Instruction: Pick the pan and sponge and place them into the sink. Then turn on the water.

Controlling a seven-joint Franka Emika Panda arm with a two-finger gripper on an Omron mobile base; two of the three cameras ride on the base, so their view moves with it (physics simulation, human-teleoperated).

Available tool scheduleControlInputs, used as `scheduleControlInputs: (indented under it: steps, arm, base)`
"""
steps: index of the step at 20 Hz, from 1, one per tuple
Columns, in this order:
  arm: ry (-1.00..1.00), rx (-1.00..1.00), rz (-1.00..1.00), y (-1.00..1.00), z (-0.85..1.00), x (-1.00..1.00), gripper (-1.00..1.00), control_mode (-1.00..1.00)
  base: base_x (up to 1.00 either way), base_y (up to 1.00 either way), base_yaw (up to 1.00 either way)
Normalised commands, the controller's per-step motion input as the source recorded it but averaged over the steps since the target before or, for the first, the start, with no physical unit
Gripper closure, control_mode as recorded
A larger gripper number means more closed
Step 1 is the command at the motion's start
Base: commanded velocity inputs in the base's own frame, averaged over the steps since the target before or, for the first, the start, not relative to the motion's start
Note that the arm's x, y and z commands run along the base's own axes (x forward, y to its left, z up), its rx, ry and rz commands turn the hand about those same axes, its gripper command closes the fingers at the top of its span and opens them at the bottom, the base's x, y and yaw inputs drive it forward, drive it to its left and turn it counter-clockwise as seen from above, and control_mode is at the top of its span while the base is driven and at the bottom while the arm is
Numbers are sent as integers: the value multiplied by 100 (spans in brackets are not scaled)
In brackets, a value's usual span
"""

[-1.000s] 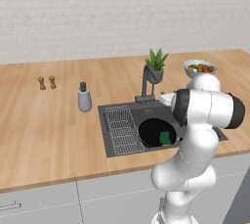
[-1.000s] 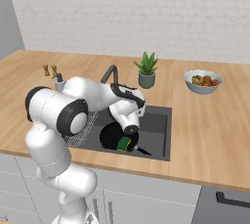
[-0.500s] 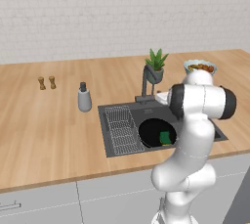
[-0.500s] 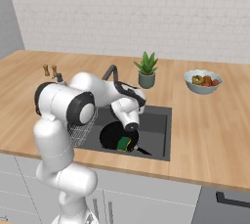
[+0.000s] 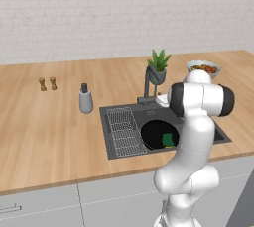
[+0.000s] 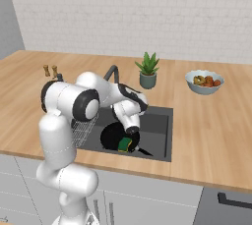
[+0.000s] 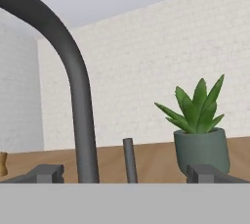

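The black pan [image 5: 155, 133] lies flat in the dark sink [image 5: 111, 117], and the green sponge [image 5: 169, 139] rests on its right side. From the other side the pan [image 6: 112, 134] carries the sponge [image 6: 124, 144], with its thin handle [image 6: 145, 152] pointing to the front right of the sink [image 6: 162, 130]. My gripper [image 7: 126, 176] is open, at about counter height, and faces the back wall. The faucet [image 7: 80, 96] rises just ahead on the left, and its thin upright lever [image 7: 129, 159] stands between my fingertips [image 7: 46, 173]. No water shows at the faucet [image 5: 149, 85].
A potted plant [image 7: 200, 140] stands behind the sink, and a fruit bowl [image 6: 204, 81] sits further right. The grey soap bottle [image 5: 86, 99] and two small shakers [image 5: 47, 84] stand on the counter to the left. A wire rack [image 5: 123, 131] fills the sink's left part.
My elbow has swung a little towards the sink while the hand stays over the basin by the faucet. The jaws remain open. Pan and sponge have not moved.
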Motion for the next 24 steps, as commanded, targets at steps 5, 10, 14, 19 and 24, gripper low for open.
scheduleControlInputs:
  steps: [5,10,14,19,24]
  arm:
    - [-1,0,0,0,0,15,-100,-100]
    - [0,0,0,0,0,12,-100,-100]
    - [0,0,0,0,0,21,-100,-100]
    - [0,0,0,0,0,8,-100,-100]
    - [0,0,1,0,0,6,-100,-100]
  base:
    - [0,0,0]
    - [0,0,0]
    - [0,0,0]
    - [0,0,0]
    - [0,0,0]
